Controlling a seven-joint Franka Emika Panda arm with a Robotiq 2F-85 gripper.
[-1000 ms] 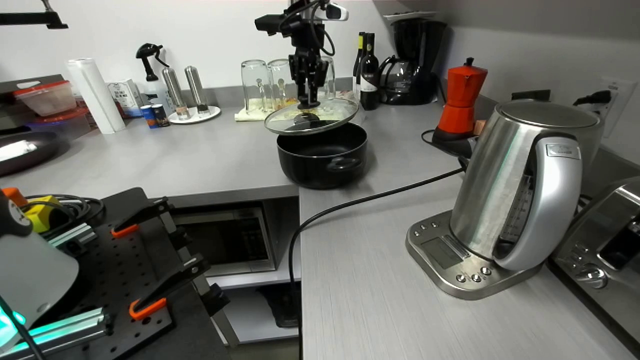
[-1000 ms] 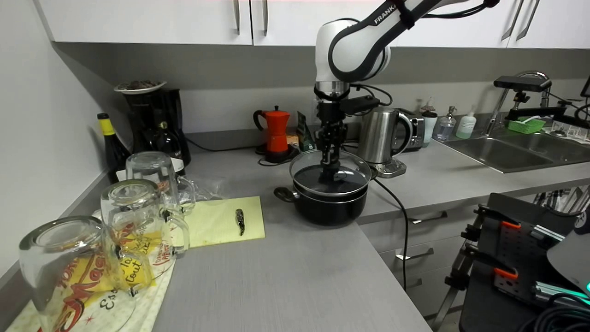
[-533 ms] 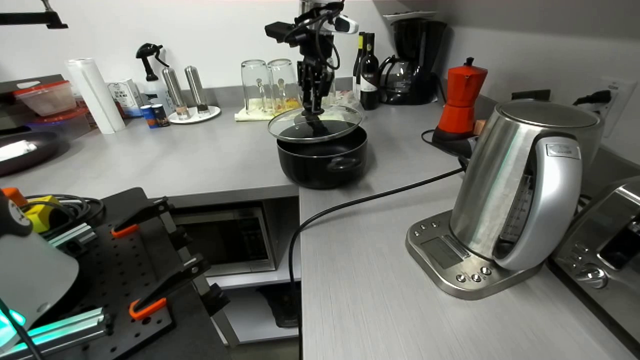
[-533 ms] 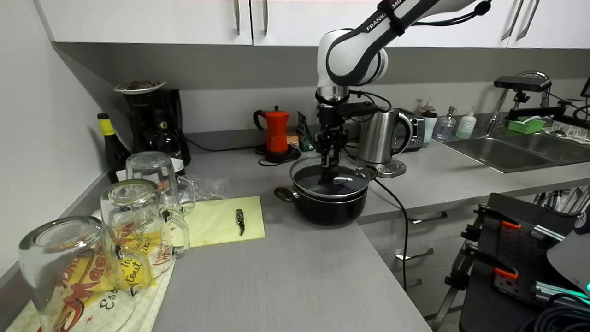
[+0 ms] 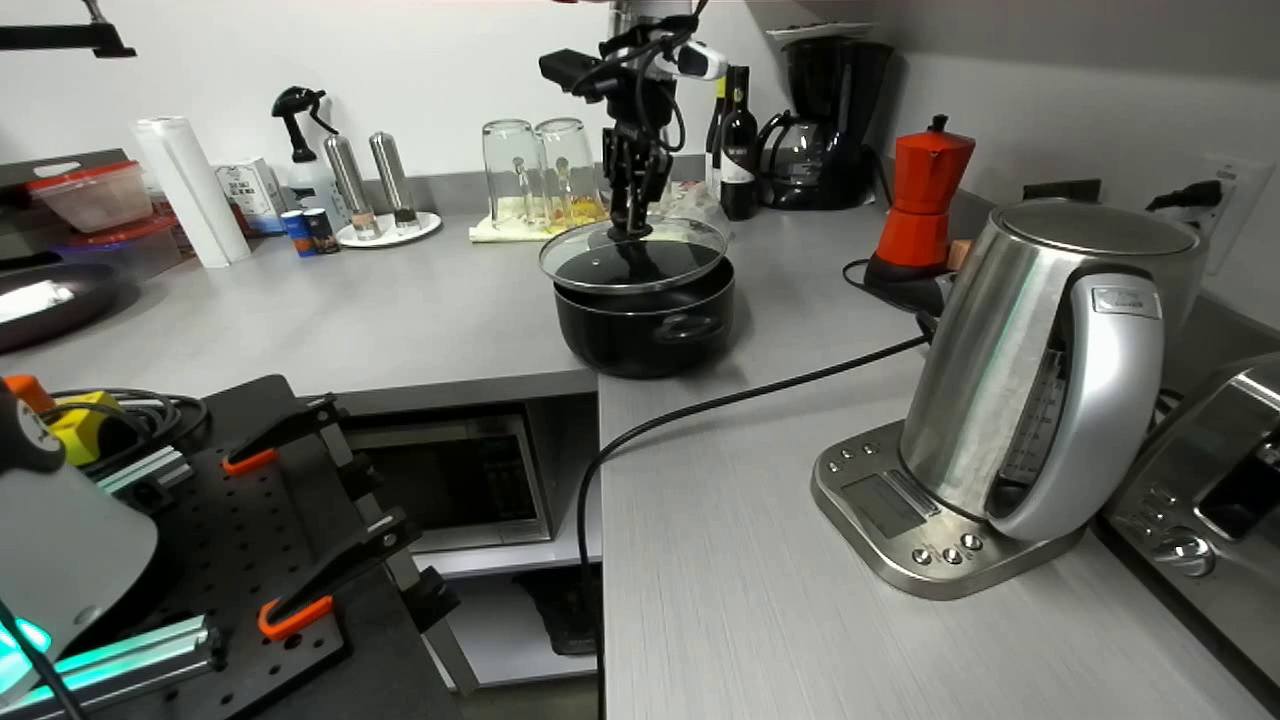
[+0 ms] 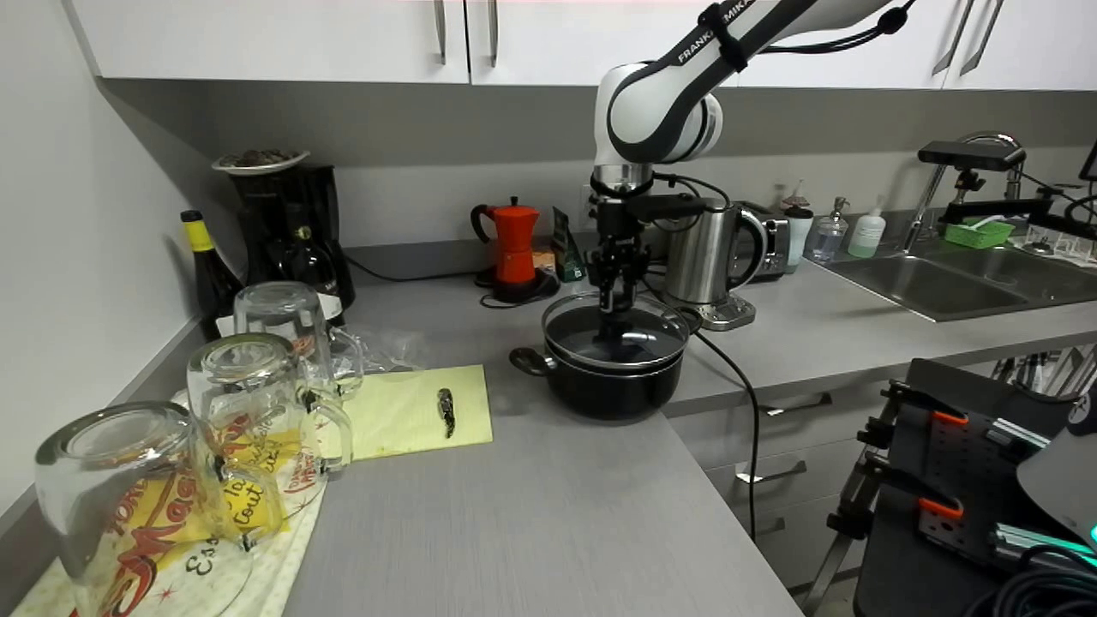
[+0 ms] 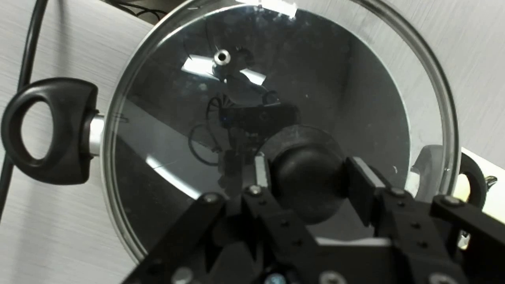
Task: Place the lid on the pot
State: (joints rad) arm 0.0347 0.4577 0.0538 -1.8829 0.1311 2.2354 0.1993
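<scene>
The clear-glass lid (image 5: 600, 262) with a metal rim is held just above the black pot (image 5: 640, 335). The lid also shows in an exterior view (image 6: 570, 343), over the pot (image 6: 613, 396) with a narrow gap. My gripper (image 7: 307, 169) is shut on the lid's dark centre knob (image 7: 309, 185), a finger on either side. It points down over the pot in both exterior views. In an exterior view the lid sits off towards the mugs, leaving part of the dark interior uncovered. In the wrist view, the pot's rim shows through the glass, inside the lid's right edge.
Glass mugs (image 6: 257, 386) stand by the wall near a yellow cloth (image 6: 411, 411). A red moka pot (image 6: 514, 244) and a steel kettle (image 6: 703, 253) stand behind. A black cable (image 5: 760, 385) runs across the counter near the pot and hangs over the edge.
The gripper and lid have moved down towards the pot. In an exterior view they have also shifted right, more over the pot. The pot has not moved.
</scene>
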